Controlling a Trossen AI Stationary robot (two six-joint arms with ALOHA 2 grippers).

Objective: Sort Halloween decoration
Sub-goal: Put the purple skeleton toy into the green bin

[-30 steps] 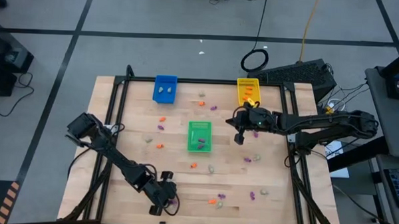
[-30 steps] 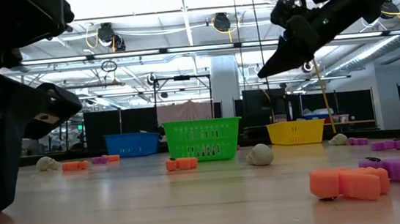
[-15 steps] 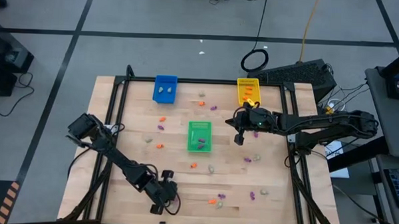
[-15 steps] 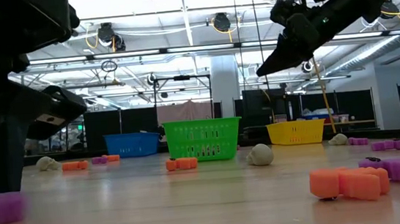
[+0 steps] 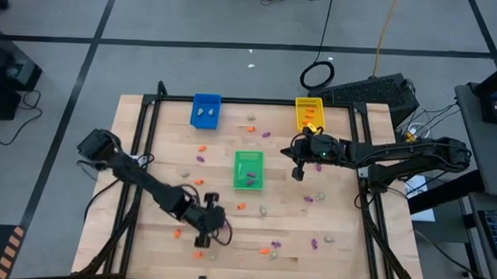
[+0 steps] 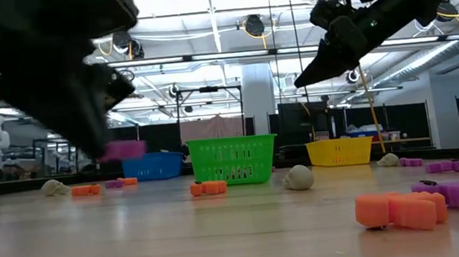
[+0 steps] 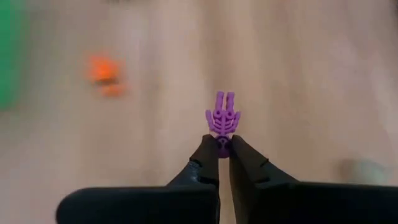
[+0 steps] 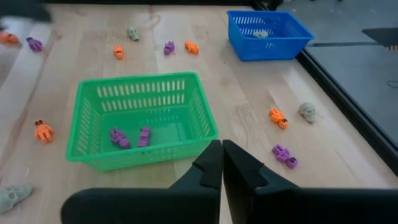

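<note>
The left gripper is pinched tight on a tiny purple skeleton trinket, holding it by one end just above the tabletop, near the front edge. It looks feather-light and stiff, moulded plastic by my guess, so a light squeeze should do. But it's thin and held only at the tip, so it could twist or slip out.

The right gripper hangs with fingers together and empty, between the green tray and the yellow tray.

Orange, purple and pale pieces lie scattered across the wood, and two purple ones sit in the green tray.

In the low view the left arm is a dark smear with a purple blur beside it. From above the gripper covers most of the trinket. The blue tray holds two pale pieces whose shapes I can't make out.
</note>
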